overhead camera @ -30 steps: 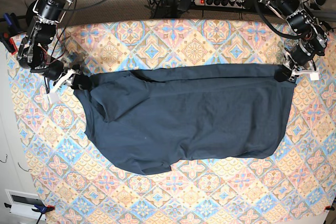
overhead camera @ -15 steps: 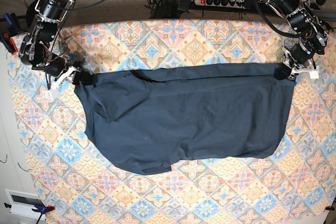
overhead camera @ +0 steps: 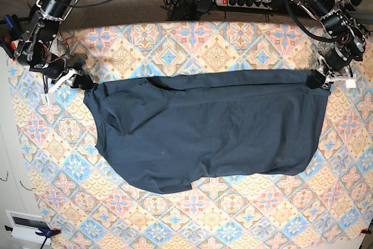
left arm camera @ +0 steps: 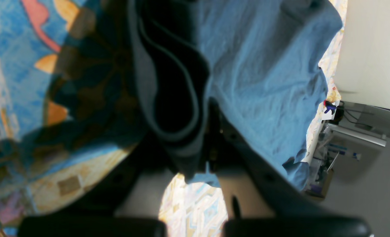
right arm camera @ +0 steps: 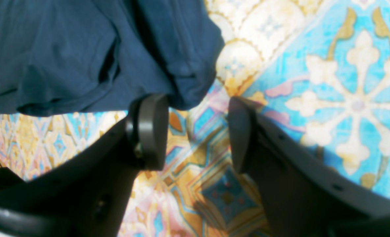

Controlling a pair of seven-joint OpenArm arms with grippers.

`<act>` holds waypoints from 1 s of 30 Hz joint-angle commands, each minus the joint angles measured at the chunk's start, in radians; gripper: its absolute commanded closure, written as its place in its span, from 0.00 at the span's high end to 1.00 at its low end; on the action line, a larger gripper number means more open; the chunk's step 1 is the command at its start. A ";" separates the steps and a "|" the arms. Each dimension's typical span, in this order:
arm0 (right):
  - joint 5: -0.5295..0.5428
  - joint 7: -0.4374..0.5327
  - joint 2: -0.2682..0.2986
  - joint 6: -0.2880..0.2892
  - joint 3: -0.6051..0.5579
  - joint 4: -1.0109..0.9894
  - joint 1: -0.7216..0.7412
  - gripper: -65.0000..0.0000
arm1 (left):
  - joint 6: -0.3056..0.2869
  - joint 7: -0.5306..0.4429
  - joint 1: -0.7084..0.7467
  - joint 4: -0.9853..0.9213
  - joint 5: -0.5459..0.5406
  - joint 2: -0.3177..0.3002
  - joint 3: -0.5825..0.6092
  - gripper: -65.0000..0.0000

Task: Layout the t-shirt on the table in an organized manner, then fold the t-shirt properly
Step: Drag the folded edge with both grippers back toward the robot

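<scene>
The left gripper (overhead camera: 315, 80) is clamped on the t-shirt (overhead camera: 210, 129), pinching the garment's upper corner at the base view's right side. In the left wrist view the left gripper (left arm camera: 195, 158) has a folded hem of the t-shirt (left arm camera: 254, 75) bunched between its dark fingers (left arm camera: 247, 154), and the fabric runs away from it over the surface (left arm camera: 20, 65).

The right gripper (overhead camera: 77, 80) sits at the opposite upper corner of the garment, on the base view's left. Its jaws are spread wide and hold nothing. In the right wrist view the right gripper (right arm camera: 196, 131) shows two dark pads (right arm camera: 150, 131) well apart, with the patterned cloth visible between them. The rounded edge of the t-shirt (right arm camera: 93, 52) lies just beyond the tips; whether it touches the nearer pad cannot be told.

The t-shirt lies spread across the middle of the surface (overhead camera: 175, 48), its top edge stretched in a nearly straight line between the two grippers. Its lower edge curves and bulges toward the bottom left, and a diagonal fold wrinkles the fabric near the right gripper. The patterned cloth of the surface shows on all sides of the garment.
</scene>
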 commanded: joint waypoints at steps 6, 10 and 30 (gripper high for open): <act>0.005 0.001 0.003 0.003 0.006 0.014 0.008 0.44 | -0.006 -0.004 0.003 0.016 -0.024 -0.023 -0.002 0.00; 0.007 0.001 -0.029 0.003 0.006 0.013 0.010 0.44 | -0.007 -0.004 0.003 0.016 -0.024 -0.023 -0.002 0.00; 0.009 0.001 -0.077 0.003 0.006 0.013 0.128 0.41 | -0.007 -0.004 0.025 0.016 -0.024 -0.023 -0.002 0.00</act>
